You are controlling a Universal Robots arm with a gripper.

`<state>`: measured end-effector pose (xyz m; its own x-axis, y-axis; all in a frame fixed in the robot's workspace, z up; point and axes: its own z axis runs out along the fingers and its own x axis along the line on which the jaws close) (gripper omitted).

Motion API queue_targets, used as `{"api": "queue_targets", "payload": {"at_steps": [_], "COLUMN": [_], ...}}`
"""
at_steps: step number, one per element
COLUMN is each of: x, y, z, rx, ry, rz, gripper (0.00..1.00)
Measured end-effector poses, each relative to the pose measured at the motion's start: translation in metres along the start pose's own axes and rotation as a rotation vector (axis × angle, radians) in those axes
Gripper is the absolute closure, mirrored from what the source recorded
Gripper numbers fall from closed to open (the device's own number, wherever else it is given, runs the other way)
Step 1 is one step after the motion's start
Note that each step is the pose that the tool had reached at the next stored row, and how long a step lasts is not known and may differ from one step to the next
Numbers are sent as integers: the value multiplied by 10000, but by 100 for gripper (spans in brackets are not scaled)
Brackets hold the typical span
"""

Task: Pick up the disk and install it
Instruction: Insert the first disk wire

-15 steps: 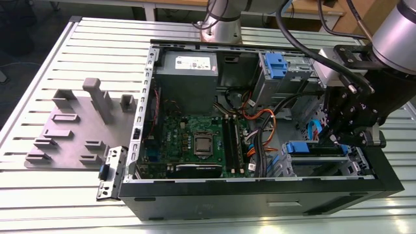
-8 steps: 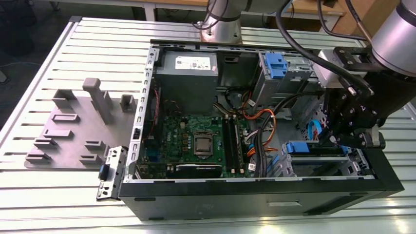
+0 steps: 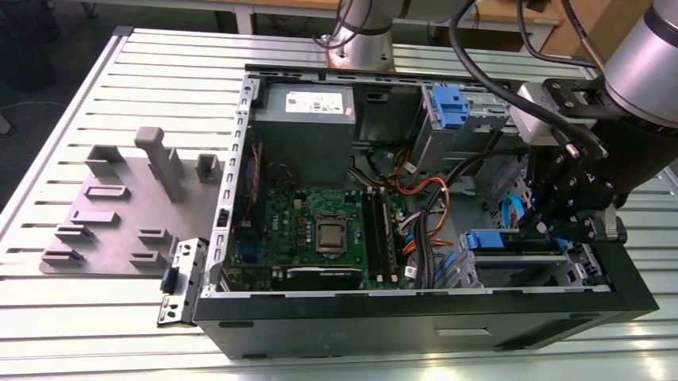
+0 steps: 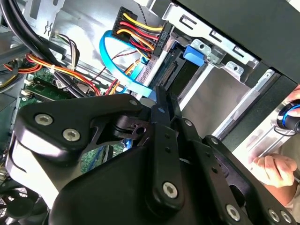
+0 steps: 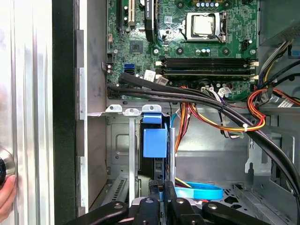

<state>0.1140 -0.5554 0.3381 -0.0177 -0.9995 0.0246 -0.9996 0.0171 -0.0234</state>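
The disk sits on edge in the lower drive bay at the exterior view's right of the open computer case; its blue carrier tab faces out. In the first wrist view the disk stands in the metal cage, directly beyond my gripper. The two black fingers are closed on the thin blue end of the disk's carrier, their tips right at the disk's near end. In the second wrist view my gripper points at the disk and its blue tab. My gripper reaches into the case from the exterior view's right.
A blue flat cable and thick black cables run close to the fingers. Another blue carrier sits in the upper bay. A grey fixture lies on the slotted table. A person's hand rests outside the case wall.
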Motion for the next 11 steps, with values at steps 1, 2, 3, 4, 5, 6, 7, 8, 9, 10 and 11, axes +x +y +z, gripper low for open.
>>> {"api": "queue_targets", "payload": {"at_steps": [1,2,3,4,5,6,7,8,9,10,11], "x": [0,0,0,0,0,-1,0,-1,-1,0,0], "y": [0,0,0,0,0,0,0,0,1,1,1], "z": [0,1,2,2,2,2,2,3,5,6,6], "rx": [0,0,-1,-1,-1,-1,-2,-1,-1,-1,-2], "ry": [-2,-15,-58,-86,-90,-90,-90,-88,-89,-88,-87], "rz": [0,1,1,2,2,2,2,2,1,0,0], "gripper": [84,84,84,84,84,84,84,84,84,84,84]}}
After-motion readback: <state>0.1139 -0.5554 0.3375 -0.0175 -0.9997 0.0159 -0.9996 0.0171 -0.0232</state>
